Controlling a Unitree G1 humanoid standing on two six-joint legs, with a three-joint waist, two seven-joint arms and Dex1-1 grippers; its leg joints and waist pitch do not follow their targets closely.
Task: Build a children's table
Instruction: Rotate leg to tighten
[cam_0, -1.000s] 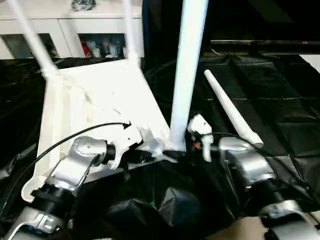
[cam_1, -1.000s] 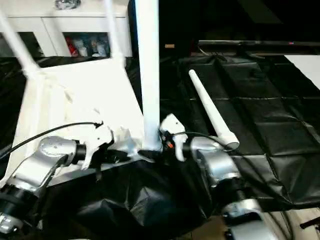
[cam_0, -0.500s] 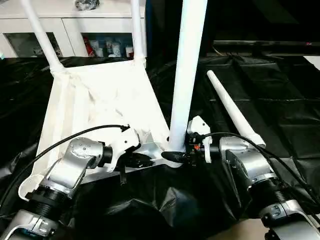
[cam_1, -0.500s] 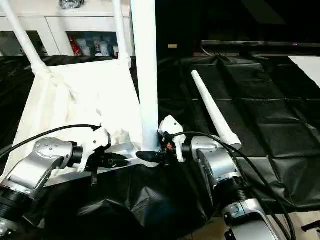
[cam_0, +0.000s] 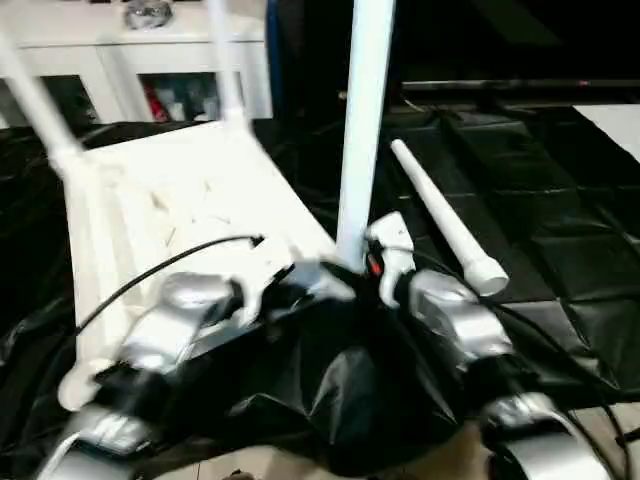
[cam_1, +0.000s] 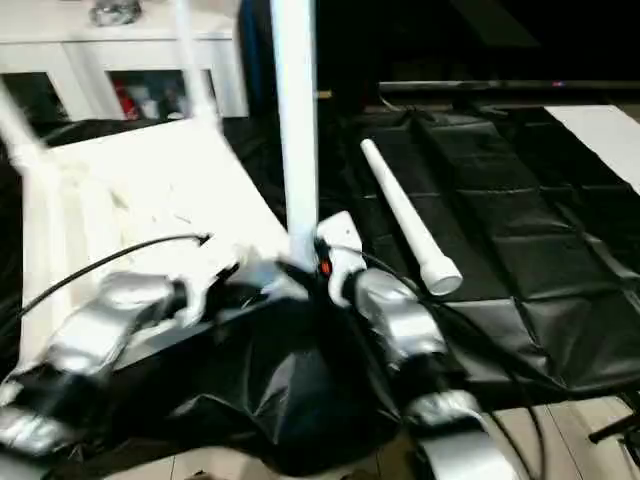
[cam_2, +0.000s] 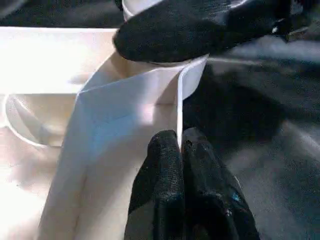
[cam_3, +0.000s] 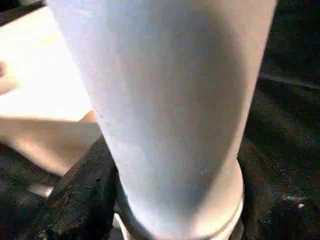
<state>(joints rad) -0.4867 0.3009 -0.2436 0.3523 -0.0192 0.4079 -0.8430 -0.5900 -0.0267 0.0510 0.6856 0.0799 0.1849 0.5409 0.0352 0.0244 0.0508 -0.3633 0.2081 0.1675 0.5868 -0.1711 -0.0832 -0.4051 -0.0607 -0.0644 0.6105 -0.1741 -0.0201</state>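
While the white tabletop (cam_0: 190, 200) lies upside down on the black sheet (cam_0: 560, 240), ribbed underside up, two of its legs stand in the far corner sockets: one at the far left corner (cam_0: 35, 100), one at the far right corner (cam_0: 225, 65). Behind them stands a white cabinet (cam_0: 90, 60) with glass doors.

At the tabletop's near edge, left of the near right corner, the left gripper (cam_2: 181, 150) has its two black fingers pressed together, pinching the thin white rim of the tabletop; the wrist view shows that rim wedged between the fingertips (cam_2: 165, 150), with the round corner socket (cam_2: 192, 80) just beyond.

In that near right corner a third leg (cam_0: 362, 120) stands upright in the socket. The right gripper (cam_0: 352, 268) is at its base, one black finger (cam_3: 80, 195) on either side of the tube, touching the wide foot of the leg just above the socket, so the fingers are spread to the leg's width and clasp it.

Further right, the fourth leg (cam_0: 445, 220) lies loose on the black sheet, well apart from the tabletop, its wide end toward the robot.
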